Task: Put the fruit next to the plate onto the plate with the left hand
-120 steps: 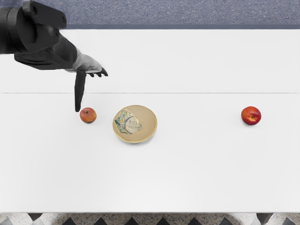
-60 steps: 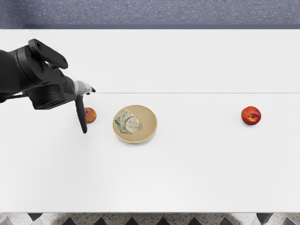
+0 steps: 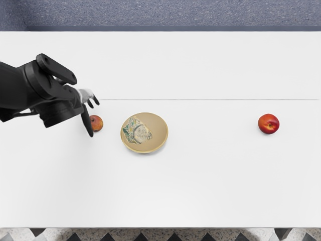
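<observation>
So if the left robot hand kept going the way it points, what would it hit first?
Probably the small red fruit right beside the left robot hand, then the plate beyond it, though depth is hard to judge.

You get bright, flat, even light across the white table (image 3: 210,181), which renders close to pure white from its near edge to its far one. The left arm (image 3: 30,93) reads as a dark mass with a faint grey sheen along its upper edges. Outlines look slightly soft everywhere.
</observation>
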`<state>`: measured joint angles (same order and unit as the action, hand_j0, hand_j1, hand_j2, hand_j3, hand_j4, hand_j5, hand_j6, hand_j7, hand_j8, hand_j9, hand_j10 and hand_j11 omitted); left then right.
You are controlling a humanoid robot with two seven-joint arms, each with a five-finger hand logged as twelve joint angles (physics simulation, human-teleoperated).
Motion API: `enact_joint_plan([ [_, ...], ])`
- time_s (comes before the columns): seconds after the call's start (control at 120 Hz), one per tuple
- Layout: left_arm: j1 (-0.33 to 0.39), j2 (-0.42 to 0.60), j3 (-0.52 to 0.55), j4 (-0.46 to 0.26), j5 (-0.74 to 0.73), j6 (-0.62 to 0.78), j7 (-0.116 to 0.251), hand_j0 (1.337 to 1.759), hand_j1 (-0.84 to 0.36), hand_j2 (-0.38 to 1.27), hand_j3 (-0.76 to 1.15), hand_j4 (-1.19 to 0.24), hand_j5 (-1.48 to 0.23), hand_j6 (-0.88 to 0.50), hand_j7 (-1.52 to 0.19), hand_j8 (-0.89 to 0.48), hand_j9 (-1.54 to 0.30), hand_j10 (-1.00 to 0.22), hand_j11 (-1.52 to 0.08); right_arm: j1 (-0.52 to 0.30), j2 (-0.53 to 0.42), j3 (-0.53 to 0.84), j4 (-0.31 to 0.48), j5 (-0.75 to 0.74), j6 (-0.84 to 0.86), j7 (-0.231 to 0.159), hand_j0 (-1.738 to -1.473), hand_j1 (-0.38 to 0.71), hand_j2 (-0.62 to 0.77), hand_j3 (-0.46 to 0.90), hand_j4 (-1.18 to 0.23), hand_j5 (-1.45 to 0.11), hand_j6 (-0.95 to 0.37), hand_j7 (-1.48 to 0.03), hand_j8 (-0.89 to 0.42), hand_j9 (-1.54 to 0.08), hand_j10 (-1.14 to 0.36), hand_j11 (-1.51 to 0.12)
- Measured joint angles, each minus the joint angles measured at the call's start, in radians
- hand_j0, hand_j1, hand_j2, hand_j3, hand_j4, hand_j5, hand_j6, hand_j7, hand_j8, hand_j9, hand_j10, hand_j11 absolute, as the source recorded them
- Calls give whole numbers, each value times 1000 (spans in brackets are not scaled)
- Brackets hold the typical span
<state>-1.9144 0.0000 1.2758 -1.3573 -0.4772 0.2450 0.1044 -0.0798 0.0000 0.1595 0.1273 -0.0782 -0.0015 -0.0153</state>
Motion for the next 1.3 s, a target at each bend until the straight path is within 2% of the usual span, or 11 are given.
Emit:
enact_joint_plan([
  [0.183,45,0,-19,-2,-2,84,11,1658,-19,62,0,-307,-399,-307,-399,-307,-399,-307,-399,0,0,0,0,0,0,0,-1658,-349,0,0,0,0,-1,0,0,0,0,0],
  [0.4,51,0,-48,-9,5,139,31,1658,-39,65,0,-324,-421,-324,-421,-324,-421,-324,-421,0,0,0,0,0,0,0,-1658,-349,0,0,0,0,-1,0,0,0,0,0],
  [0.492,42,0,-65,-34,13,166,36,1658,-44,66,0,-327,-426,-328,-425,-328,-425,-327,-425,0,0,0,0,0,0,0,-1658,-349,0,0,0,0,-1,0,0,0,0,0],
  [0.692,50,0,-81,-65,18,223,39,1658,-48,67,0,-331,-431,-332,-431,-331,-431,-331,-431,0,0,0,0,0,0,0,-1658,-349,0,0,0,0,-1,0,0,0,0,0],
  [1.3,68,0,-85,-81,15,301,46,1658,-89,73,0,-366,-475,-366,-475,-366,-475,-366,-475,0,0,0,0,0,0,0,-1658,-349,0,0,0,0,-1,0,0,0,0,0],
])
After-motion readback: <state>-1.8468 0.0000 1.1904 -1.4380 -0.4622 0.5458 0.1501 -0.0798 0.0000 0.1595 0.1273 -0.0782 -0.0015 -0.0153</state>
